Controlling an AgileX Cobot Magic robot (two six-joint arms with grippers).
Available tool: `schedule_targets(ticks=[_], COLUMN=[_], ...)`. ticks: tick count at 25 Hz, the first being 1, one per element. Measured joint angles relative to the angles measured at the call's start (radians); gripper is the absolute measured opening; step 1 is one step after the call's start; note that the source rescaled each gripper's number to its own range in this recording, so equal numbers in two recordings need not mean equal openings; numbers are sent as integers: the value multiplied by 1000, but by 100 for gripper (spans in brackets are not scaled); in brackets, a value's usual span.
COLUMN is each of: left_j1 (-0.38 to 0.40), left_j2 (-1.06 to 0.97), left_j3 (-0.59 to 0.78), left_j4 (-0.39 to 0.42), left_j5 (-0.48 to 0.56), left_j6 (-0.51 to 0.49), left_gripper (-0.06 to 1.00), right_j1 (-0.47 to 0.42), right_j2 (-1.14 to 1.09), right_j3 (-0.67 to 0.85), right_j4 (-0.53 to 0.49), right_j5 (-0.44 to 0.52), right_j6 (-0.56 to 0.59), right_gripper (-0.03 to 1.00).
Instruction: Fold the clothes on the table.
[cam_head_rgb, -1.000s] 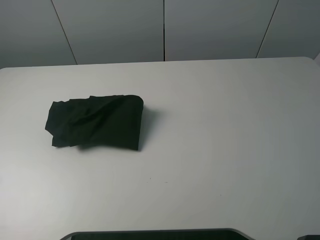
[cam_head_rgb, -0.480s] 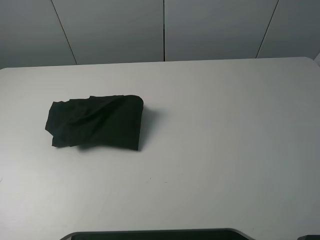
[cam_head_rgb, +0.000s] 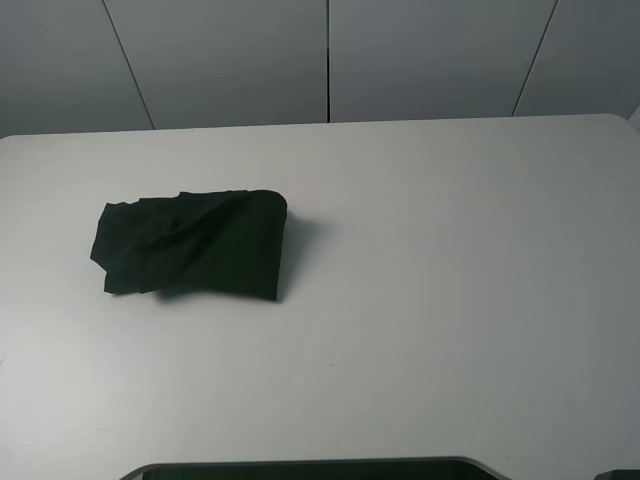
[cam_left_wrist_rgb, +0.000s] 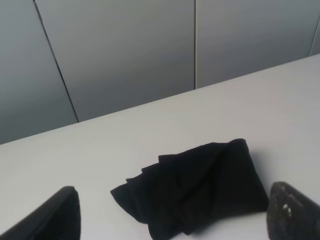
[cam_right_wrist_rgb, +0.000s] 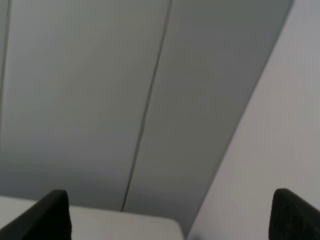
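Note:
The black T-shirt (cam_head_rgb: 190, 245) lies folded into a rumpled, roughly rectangular bundle on the left half of the white table (cam_head_rgb: 450, 250). Its printed characters and neck label are hidden in the folds. Neither gripper shows in the exterior high view. In the left wrist view the shirt (cam_left_wrist_rgb: 195, 190) lies on the table ahead of my left gripper (cam_left_wrist_rgb: 175, 217), whose fingertips (cam_left_wrist_rgb: 60, 215) stand wide apart and hold nothing. My right gripper (cam_right_wrist_rgb: 175, 217) is also open and empty, facing the grey wall with no shirt in its view.
Grey wall panels (cam_head_rgb: 330, 60) rise behind the table's far edge. A dark edge (cam_head_rgb: 310, 468) runs along the bottom of the exterior high view. A strip of the table (cam_right_wrist_rgb: 125, 225) shows low in the right wrist view.

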Motion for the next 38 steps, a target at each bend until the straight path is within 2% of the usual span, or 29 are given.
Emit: schedule_targets(ticks=[2, 7, 12, 17, 19, 25, 32, 38], left_j1=[0, 0, 0, 0, 0, 0, 0, 0], left_j2=[0, 0, -1, -2, -2, -2, -2, -15], left_j3=[28, 152, 334, 495, 533, 545, 565, 565], left_j4=[-7, -18, -24, -18, 4, 85, 54, 48], left_j5=[0, 0, -29, -138, -151, -151, -143, -143], left_j6=[0, 0, -10, -39, -58, -101, -46, -41], left_gripper=[97, 97, 97, 97, 97, 97, 97, 97], right_j1=[-16, -16, -16, -16, -12, 42, 51, 51], right_j2=[-25, -45, -45, -45, -45, -45, -45, -48], right_j3=[125, 408, 572, 591, 591, 600, 610, 610], right_j4=[40, 8, 40, 38, 31, 5, 30, 32], right_j5=[2, 10, -51, -80, -86, -97, -113, -113], right_j6=[22, 122, 148, 150, 150, 148, 112, 104], right_gripper=[86, 86, 86, 86, 86, 86, 86, 86])
